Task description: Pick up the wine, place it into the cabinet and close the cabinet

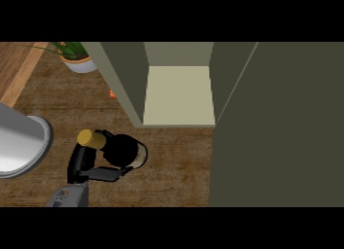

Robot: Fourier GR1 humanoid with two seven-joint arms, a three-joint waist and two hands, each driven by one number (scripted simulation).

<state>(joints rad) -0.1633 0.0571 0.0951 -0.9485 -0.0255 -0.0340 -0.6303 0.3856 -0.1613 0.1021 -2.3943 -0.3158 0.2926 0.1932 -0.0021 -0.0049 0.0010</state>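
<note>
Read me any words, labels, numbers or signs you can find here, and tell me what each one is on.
None: no text can be read anywhere in this view.
Wine bottle, held by the left hand: seen from above, dark body and gold cap; any label is hidden.
Cabinet: plain open shelf, no lettering.
Potted plant and metal pot: no markings visible.

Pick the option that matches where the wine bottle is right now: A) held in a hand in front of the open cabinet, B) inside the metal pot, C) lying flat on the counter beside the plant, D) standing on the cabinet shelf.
A: the wine bottle, with its gold top, sits in the curled fingers of the left hand, out in front of the cabinet, whose pale shelf holds nothing.
</note>
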